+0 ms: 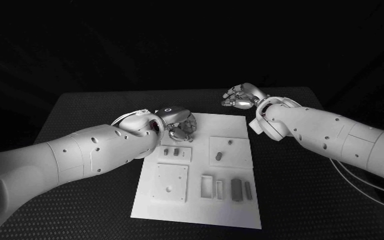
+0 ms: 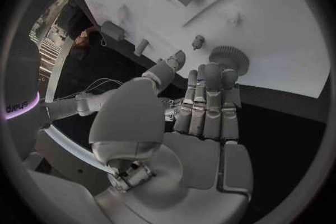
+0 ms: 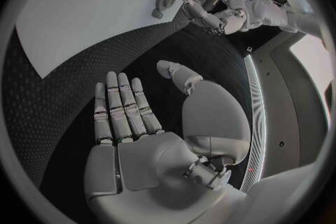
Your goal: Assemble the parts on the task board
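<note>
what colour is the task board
White, against the black table; the task board shows best in the head view.

Task board (image 1: 232, 206): white plate, smooth, matt, looks like plastic. Table (image 1: 304, 206): black, matt, finely dimpled weave-like texture, possibly rubber mat. Small parts (image 1: 236, 189) on board: grey, dull, smooth; material hard to tell. Toothed gear-like piece (image 2: 229, 59) at board edge: grey, ridged rim. Left hand (image 2: 203, 106): silver, satin metallic sheen, segmented fingers, smooth palm plates. Right hand (image 3: 150, 140): same silver finish, soft highlights. Both arms (image 1: 88, 154): white shell, smooth, slightly glossy plastic.
</note>
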`<state>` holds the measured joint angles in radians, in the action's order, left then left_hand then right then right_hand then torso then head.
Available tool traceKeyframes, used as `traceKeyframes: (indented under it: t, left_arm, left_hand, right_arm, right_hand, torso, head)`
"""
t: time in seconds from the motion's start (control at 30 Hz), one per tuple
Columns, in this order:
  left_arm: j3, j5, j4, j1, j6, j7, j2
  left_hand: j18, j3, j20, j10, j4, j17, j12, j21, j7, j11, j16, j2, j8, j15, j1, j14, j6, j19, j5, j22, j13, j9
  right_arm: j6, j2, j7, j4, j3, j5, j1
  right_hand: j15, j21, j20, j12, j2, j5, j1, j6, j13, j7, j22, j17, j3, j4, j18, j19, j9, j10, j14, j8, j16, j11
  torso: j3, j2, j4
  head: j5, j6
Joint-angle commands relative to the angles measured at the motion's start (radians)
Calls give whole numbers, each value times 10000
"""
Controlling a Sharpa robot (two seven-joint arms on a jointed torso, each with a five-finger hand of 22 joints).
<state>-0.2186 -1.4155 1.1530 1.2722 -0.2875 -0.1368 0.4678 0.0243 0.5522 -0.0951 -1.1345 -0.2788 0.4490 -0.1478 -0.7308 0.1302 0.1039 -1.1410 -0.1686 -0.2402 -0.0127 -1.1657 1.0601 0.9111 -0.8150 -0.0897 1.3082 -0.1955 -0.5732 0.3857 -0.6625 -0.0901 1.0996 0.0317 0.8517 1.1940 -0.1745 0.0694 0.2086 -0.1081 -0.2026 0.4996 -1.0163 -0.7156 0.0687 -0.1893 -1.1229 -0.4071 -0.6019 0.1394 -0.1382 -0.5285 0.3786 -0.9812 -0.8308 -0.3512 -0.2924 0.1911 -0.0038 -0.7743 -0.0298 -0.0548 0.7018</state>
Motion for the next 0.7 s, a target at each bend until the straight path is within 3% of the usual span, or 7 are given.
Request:
traceKeyframes:
  t: [0.03,0.7]
  left_arm:
    - [3,-405,-37,-20,616,75,-66]
    - [4,-489,-482,-193,677,247,-397]
  left_hand:
    - [150,-79,-179,-59,1,58,76,-88,-14,-74,-147,25,19,-19,85,114,19,-100,1,138,30,31]
    - [209,31,-294,-533,8,336,239,-387,38,-190,-941,354,-30,-145,-79,286,279,-338,-125,221,90,200]
  right_arm:
    - [-91,-2,-96,27,-4,6,-5]
    - [-93,-22,-94,91,-4,6,-4]
  right_hand:
    - [-66,-38,24,53,47,50,-16,55,5,-362,-17,10,2,62,139,79,-13,-48,16,-67,10,4]
    - [-69,-38,26,58,47,56,-5,55,5,-363,-21,13,8,61,142,81,-15,-51,16,-68,8,5]
  torso:
    - [2,-4,1]
    - [10,9,1]
  head:
    - [-12,16]
    - [-49,44]
